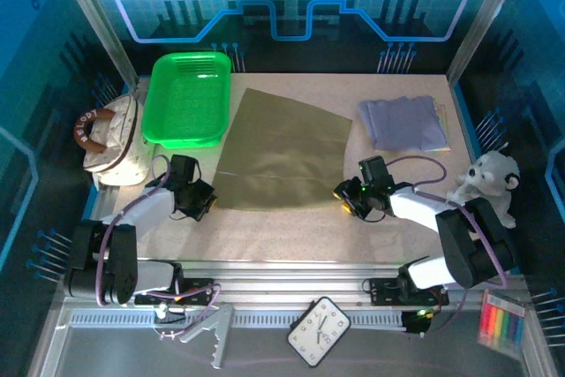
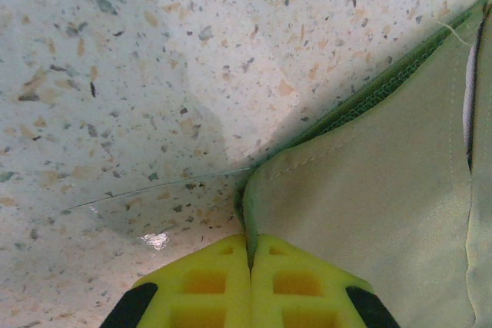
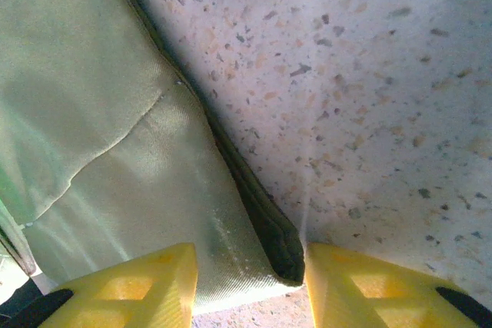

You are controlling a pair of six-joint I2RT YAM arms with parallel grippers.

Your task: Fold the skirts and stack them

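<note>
A khaki-tan skirt (image 1: 282, 152) lies spread flat in the middle of the table. My left gripper (image 1: 205, 200) is at its near left corner. In the left wrist view the gripper (image 2: 250, 247) is shut, with the skirt's (image 2: 369, 213) hemmed corner pinched between the yellow fingers. My right gripper (image 1: 342, 193) is at the near right corner. In the right wrist view it (image 3: 250, 255) stands open, and the skirt's (image 3: 100, 113) corner with its dark hem lies flat between the fingers. A folded lavender-grey skirt (image 1: 402, 123) rests at the back right, with a pale yellow edge (image 1: 444, 121) showing beneath it.
A green basket (image 1: 154, 103) stands at the back left, just left of the khaki skirt's far corner. A cream handbag (image 1: 110, 134) sits at the left edge and a white plush toy (image 1: 490, 183) at the right edge. A clock (image 1: 318, 331) lies in front of the arm bases.
</note>
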